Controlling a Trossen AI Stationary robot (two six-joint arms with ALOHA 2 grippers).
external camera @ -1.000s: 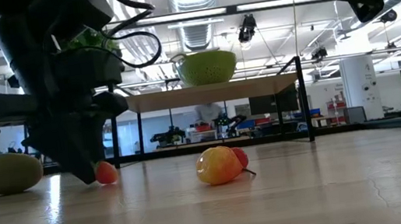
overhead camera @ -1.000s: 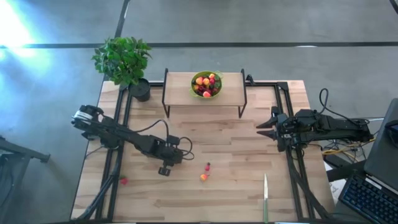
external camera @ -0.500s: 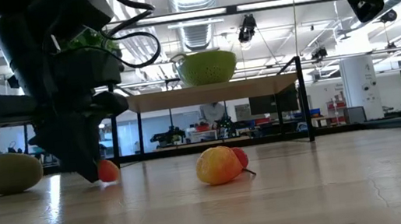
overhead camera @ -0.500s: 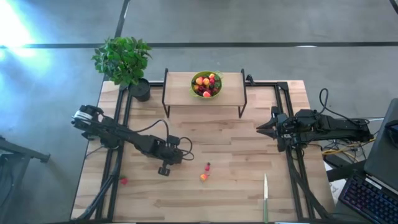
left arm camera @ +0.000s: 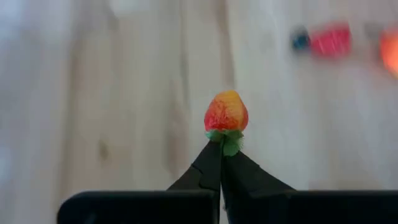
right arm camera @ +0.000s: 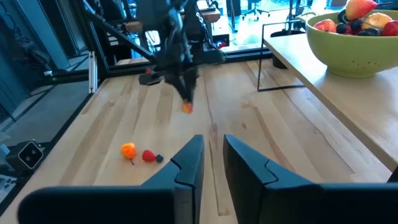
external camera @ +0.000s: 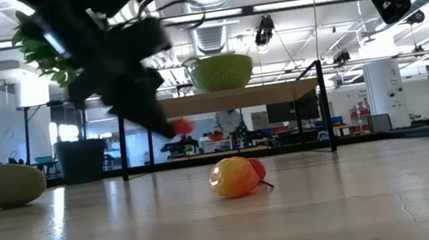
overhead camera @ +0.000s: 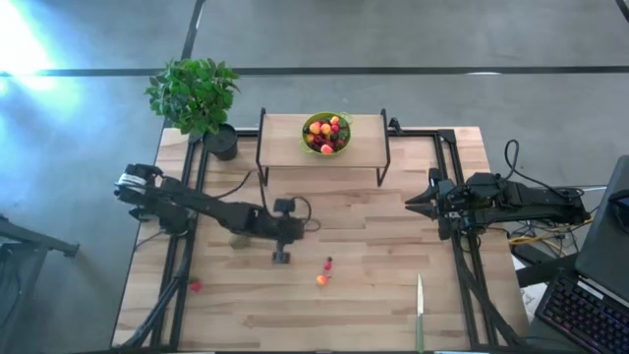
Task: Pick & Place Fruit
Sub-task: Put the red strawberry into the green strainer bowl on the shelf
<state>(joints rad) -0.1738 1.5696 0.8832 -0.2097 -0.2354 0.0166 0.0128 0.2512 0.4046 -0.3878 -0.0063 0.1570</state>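
Pinching the toy strawberry (left arm camera: 226,112) by its leafy cap in my clenched left gripper (overhead camera: 281,257), I carry it above mid-table, keeping it clear for the far bowl (overhead camera: 327,146); my right gripper (overhead camera: 421,200) waits right, slightly parted.

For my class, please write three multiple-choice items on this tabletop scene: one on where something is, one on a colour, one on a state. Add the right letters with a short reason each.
1. Where is the green bowl?
A. on the raised shelf at the table's far side
B. on the floor
C. beside the knife

2. What colour is the knife's handle?
A. red
B. green
C. blue

3. What is the state of the left gripper?
A. wide open above the table
B. shut on nothing
C. shut on a small strawberry, lifted off the table

Answers:
1. A: the high view shows the bowl on the shelf.
2. B: the handle at the table's near edge is green.
3. C: in the left wrist view the fingers meet at the strawberry's leafy end; the low view shows it in the air.
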